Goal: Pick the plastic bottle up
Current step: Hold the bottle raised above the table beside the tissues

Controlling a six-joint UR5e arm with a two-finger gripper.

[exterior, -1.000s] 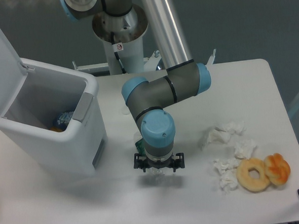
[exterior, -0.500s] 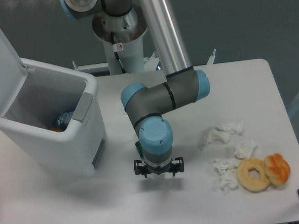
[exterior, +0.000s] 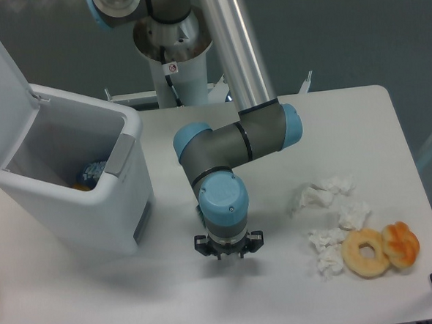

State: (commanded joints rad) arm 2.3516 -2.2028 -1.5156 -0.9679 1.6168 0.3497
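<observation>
Bottle: almost wholly hidden under the arm's wrist, with perhaps a sliver of its green label (exterior: 200, 208) showing at the wrist's left edge, near the middle of the table (exterior: 360, 116). A white bin (exterior: 94, 206) with its lid up stands at the left; something blue and something orange lie inside. The arm (exterior: 233, 142) reaches down from the far side, its blue-capped wrist pointing straight at the tabletop. The gripper (exterior: 229, 251) sits low, just above the surface; whether its fingers are spread or closed cannot be told. At the right lie white tissue wads (exterior: 329, 217), a pale ring-shaped doughnut (exterior: 366, 253) and an orange pastry (exterior: 401, 243) touching it.
</observation>
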